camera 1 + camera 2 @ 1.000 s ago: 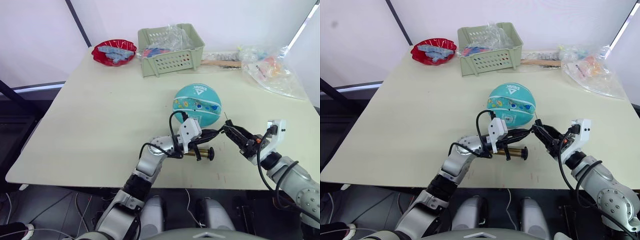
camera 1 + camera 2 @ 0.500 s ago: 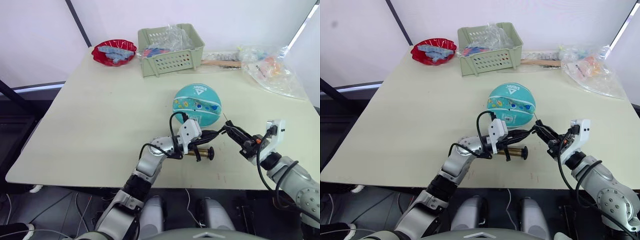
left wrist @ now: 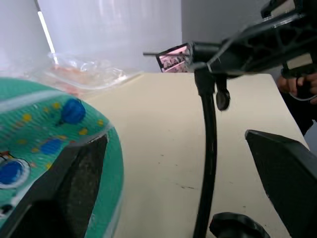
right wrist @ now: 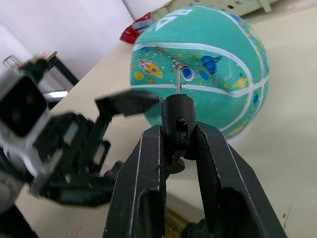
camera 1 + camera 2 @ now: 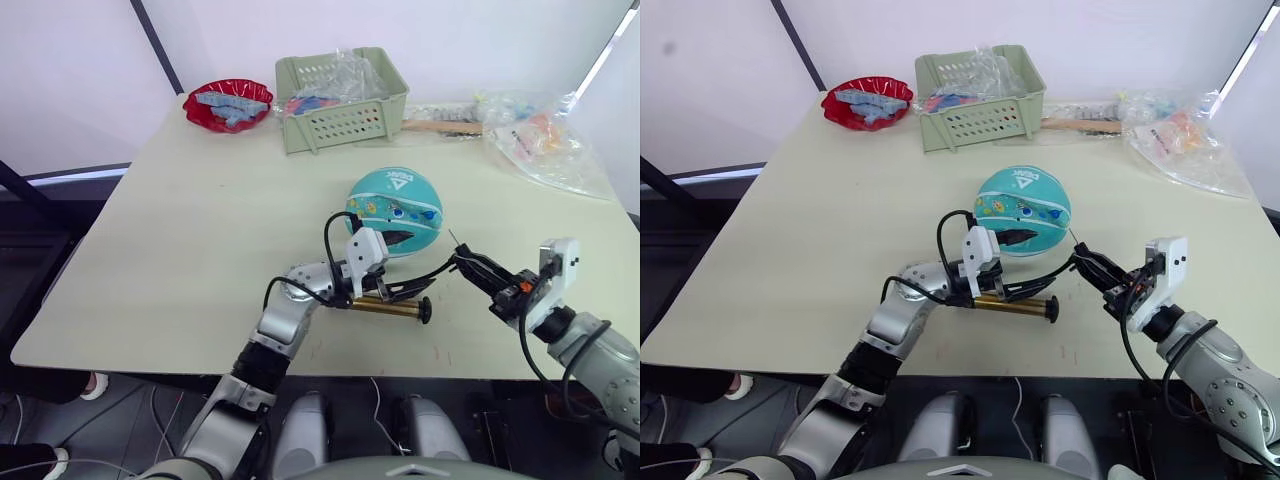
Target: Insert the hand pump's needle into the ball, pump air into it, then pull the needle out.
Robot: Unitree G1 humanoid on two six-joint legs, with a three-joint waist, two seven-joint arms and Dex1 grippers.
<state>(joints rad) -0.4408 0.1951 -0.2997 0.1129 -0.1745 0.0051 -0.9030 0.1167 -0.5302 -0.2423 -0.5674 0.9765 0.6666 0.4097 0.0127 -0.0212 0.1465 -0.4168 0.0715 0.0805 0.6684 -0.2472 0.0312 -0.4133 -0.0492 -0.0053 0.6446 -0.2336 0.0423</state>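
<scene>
Sitting near the middle of the cream table (image 5: 180,210), a bit toward its right edge, is the teal mini basketball with cartoon prints (image 5: 396,208). Just in front of it lies the slim bronze hand pump (image 5: 385,308). The left gripper (image 5: 388,240) has its fingers spread wide (one beside the ball), holding nothing. The right gripper (image 5: 472,268) squeezes the black fitting of the thin metal needle (image 4: 178,82), whose tip points at the ball without touching. A black hose (image 3: 208,163) runs between pump and fitting.
</scene>
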